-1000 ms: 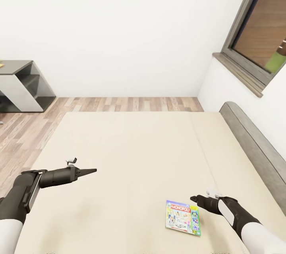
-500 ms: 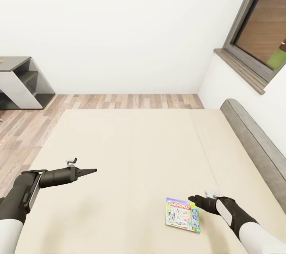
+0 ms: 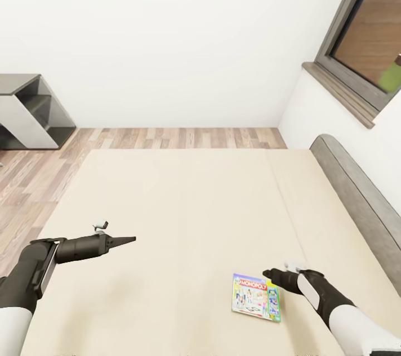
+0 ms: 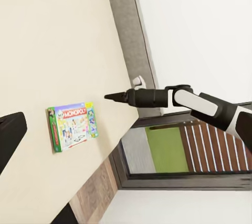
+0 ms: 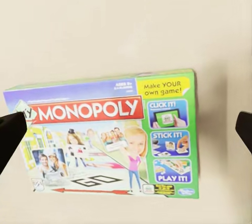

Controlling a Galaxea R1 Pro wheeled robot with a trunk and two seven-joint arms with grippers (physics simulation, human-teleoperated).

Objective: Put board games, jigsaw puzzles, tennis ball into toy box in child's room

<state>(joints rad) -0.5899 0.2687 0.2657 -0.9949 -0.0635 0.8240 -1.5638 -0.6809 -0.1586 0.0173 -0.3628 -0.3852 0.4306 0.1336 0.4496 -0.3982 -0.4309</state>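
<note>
One Monopoly box (image 3: 256, 297) lies flat low right on the bed (image 3: 184, 206); the wide-spread right pincer (image 3: 268, 274) should straddle its edge squarely.

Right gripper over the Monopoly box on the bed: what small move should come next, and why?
Probably lower the right gripper straight onto the Monopoly box. The box lies flat on the bed, ungrasped. In the right wrist view the fingertips stand wide apart with the box between them, so the gripper looks open and roughly lined up. The left gripper hangs far off.
</note>
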